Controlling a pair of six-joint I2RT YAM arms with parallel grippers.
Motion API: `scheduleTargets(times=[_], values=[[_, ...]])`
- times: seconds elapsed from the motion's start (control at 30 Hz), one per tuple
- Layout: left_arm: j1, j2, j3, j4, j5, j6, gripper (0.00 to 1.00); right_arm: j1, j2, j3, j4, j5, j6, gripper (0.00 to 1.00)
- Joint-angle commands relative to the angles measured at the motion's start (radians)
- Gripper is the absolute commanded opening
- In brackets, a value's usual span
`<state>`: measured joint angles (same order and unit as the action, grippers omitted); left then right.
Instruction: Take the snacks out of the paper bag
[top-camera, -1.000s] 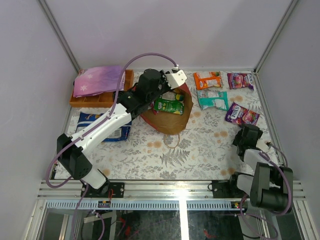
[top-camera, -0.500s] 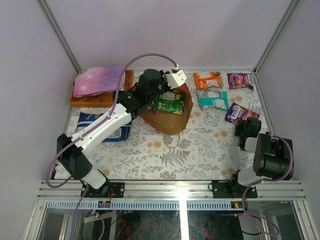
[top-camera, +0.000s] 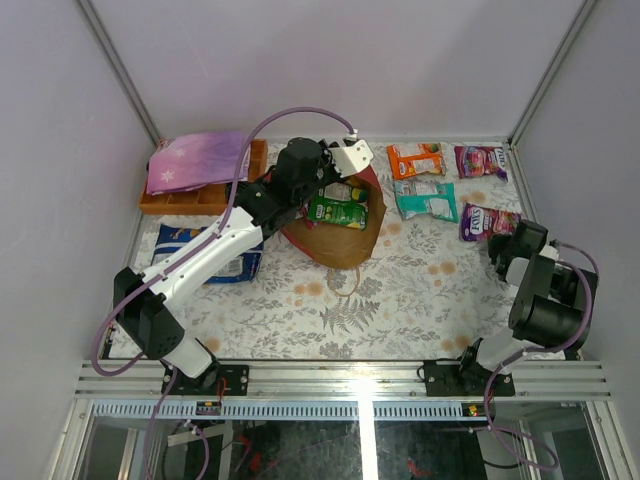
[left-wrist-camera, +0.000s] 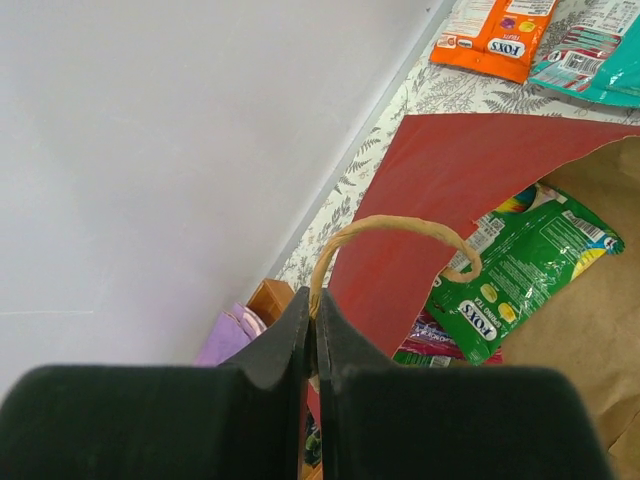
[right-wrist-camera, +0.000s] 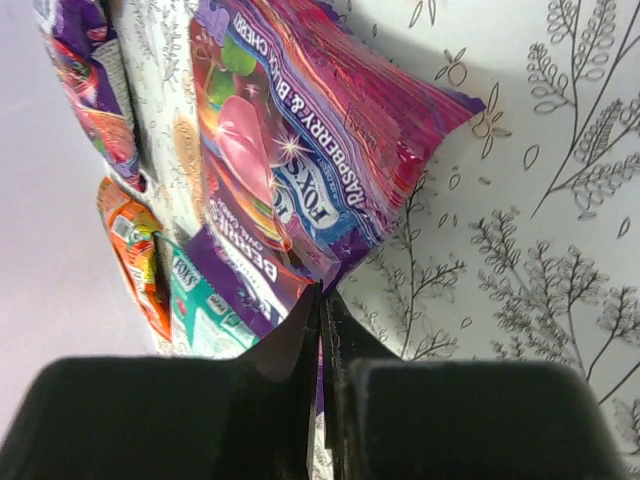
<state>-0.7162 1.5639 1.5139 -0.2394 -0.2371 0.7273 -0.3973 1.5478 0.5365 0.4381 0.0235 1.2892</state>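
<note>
Centre frame in the top view, the paper bag (top-camera: 345, 245) lies on its side on the table (top-camera: 380, 300), its mouth open toward the lower edge and the brown inside showing. A green packet (top-camera: 338, 212) rests just inside the mouth, with the edge of another wrapper (left-wrist-camera: 445, 338) showing beneath it. The left gripper (left-wrist-camera: 312, 322) has its jaws pressed together on the bag's thin loop handle (left-wrist-camera: 390, 222), holding the red flap up; arm and bag sit exactly as they did a second ago.

To the upper right, out of the bag, lie an orange packet (top-camera: 415, 160), a magenta packet (top-camera: 480, 160) and a teal packet (top-camera: 425, 200). The purple packet (top-camera: 488, 220) has changed place: a second ago it lay tilted just right of the teal one, and now it sits further right, nearer the right wall. The right gripper (right-wrist-camera: 320, 292) has its jaws nipped shut on that packet's lower edge. The right arm has swung up from the lower right corner to the right edge.

At left, a blue-and-white packet (top-camera: 215, 258) lies partly under the left arm. Above it, a purple cloth (top-camera: 195, 160) covers a wooden tray (top-camera: 195, 198).
</note>
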Motion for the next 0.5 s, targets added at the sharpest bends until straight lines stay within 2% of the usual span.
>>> scheduleTargets(times=[0.0,0.17,0.47], values=[[0.006,-0.031,0.002,0.048,-0.026,0.02,0.0,-0.029,0.046,0.058,0.013,-0.094,-0.093,0.0],[0.006,-0.029,0.003,0.048,-0.027,0.024,0.0,-0.042,0.11,0.187,-0.038,-0.168,-0.192,0.0],[0.009,-0.023,0.007,0.052,-0.036,0.028,0.0,-0.043,0.322,0.488,-0.175,-0.288,-0.327,0.0]])
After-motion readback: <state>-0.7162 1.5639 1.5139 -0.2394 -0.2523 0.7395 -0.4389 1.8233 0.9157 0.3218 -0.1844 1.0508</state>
